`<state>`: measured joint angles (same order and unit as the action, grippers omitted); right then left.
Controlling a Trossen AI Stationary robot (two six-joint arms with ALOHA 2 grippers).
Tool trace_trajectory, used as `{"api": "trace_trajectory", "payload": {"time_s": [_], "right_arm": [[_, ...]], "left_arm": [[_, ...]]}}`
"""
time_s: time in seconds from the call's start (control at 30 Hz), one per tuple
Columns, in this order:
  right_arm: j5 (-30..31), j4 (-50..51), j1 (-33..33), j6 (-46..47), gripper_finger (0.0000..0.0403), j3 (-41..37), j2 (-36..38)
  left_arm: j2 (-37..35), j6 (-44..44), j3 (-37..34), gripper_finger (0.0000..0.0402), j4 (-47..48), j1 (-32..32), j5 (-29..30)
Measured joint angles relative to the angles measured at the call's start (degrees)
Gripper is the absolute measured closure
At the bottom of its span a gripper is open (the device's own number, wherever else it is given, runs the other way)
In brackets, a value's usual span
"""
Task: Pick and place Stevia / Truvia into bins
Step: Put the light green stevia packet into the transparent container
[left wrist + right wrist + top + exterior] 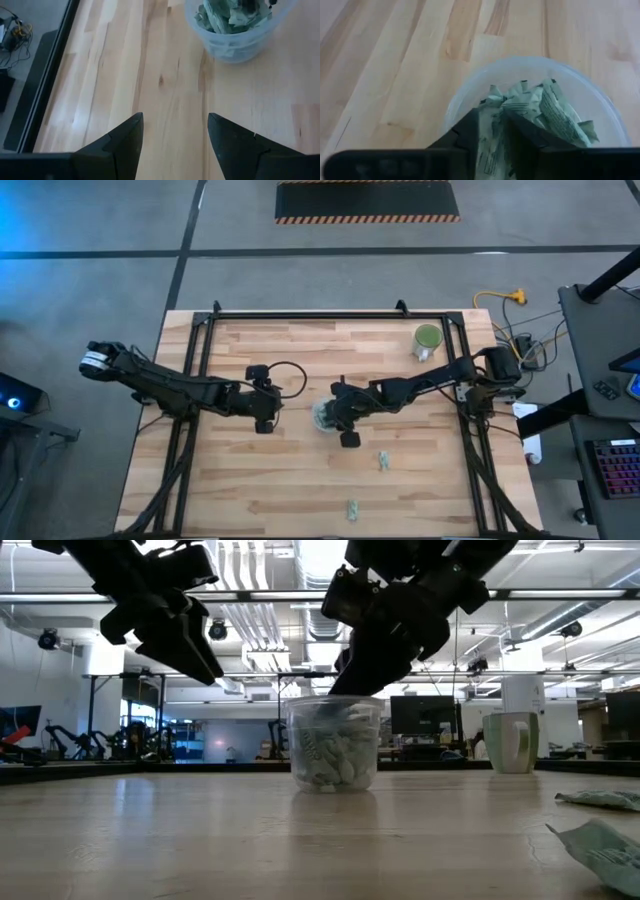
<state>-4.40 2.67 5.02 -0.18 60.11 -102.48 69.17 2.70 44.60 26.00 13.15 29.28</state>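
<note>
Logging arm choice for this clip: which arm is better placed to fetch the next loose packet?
Right. The two loose packets lie on its side, nearer the right gripper over the cup, though it is just releasing a packet. The left gripper, open and empty, sits farther away.

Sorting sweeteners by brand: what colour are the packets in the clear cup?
Pale green with white and dark print; the packets show best in the right wrist view.
</note>
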Motion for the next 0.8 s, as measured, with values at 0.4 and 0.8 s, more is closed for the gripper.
{"api": "trace_trajectory", "payload": {"time_s": [0.4, 0.8], "right_arm": [[0.89, 9.9, 3.21, -2.81, 0.0251, 6.26, 1.81], [13.46, 27.06, 12.73, 10.0, 0.0277, 4.98, 6.13]], "left_arm": [[0.0, 0.04, 0.0, 0.0197, 0.08, 0.0, -0.43], [0.0, 0.07, 0.0, 0.0197, -0.02, 0.02, -0.5]]}}
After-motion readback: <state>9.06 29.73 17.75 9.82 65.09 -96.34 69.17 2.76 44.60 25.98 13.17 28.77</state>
